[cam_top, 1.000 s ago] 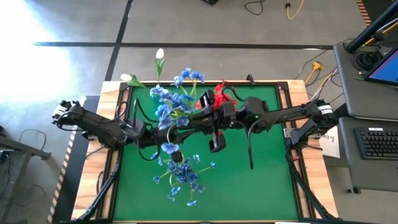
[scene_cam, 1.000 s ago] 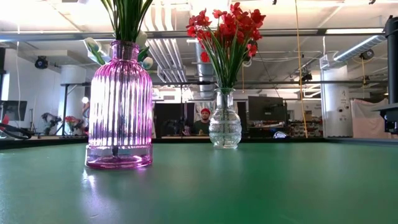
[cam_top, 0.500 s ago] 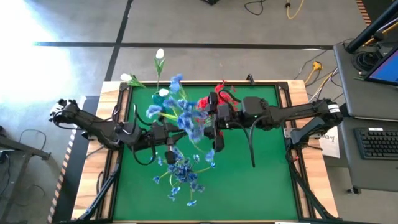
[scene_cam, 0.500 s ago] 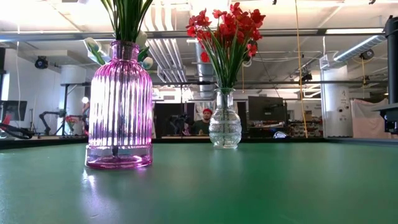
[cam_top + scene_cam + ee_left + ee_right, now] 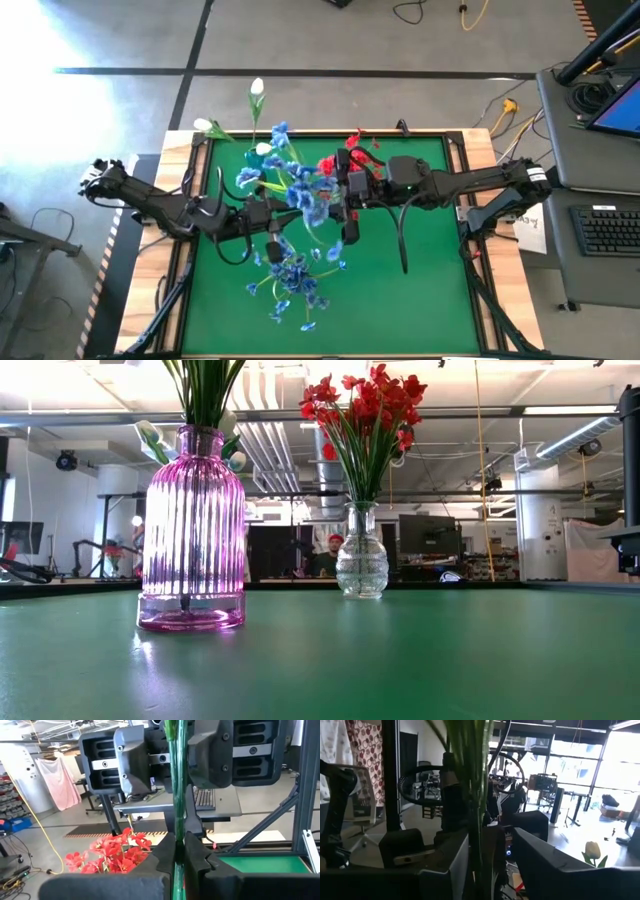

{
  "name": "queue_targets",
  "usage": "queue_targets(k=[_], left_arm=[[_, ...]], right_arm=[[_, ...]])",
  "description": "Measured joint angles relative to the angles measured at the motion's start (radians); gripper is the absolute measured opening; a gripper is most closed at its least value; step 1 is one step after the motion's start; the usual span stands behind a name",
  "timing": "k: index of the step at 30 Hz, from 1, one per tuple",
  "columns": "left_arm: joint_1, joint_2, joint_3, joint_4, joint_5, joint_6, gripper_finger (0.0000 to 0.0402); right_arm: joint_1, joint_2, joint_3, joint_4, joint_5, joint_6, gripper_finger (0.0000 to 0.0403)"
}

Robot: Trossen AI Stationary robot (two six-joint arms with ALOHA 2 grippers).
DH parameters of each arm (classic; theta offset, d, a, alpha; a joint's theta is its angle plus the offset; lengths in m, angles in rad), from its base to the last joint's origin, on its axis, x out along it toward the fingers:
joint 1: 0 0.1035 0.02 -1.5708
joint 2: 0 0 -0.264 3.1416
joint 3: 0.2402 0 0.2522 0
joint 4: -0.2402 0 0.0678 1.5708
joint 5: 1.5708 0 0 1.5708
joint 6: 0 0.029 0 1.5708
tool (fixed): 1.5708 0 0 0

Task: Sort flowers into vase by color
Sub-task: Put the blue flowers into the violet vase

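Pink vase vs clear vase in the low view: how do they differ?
The pink vase is tall, straight-sided, ribbed and tinted; the clear vase is shorter, bulbous and colourless. The pink vase stands nearer the camera, the clear vase farther back. The clear vase shows red flowers; above the pink vase green stems show, tops cropped, with white tulips beside its neck. Both stand upright on the green table.

Bright daylight, glare top-left on floor [image 5: 60, 40]; right wrist view backlit, stems blurred.

Two vases [image 5: 193, 530] side by side on table [image 5: 400, 660], flower stems [image 5: 176, 780] between both claws
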Motion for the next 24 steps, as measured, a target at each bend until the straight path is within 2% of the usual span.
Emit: queue_targets(k=[4,7,18,24], left_arm=[[0.008,0.0,0.0,0.0,-0.001,0.0,0.0],[0.016,0.0,0.0,0.001,-0.001,0.0,0.0],[0.026,0.004,0.0,0.003,-0.002,0.0,0.0],[0.029,0.004,0.0,0.003,-0.002,0.0,0.0]], right_arm=[[0.0,0.002,0.0,0.001,-0.001,-0.006,0.0125],[0.0,0.002,0.0,0.001,0.001,-0.003,0.0123],[0.0,0.007,0.034,-0.038,0.001,-0.017,0.0191],[-0.001,0.007,0.034,-0.033,0.0,-0.017,0.0181]])
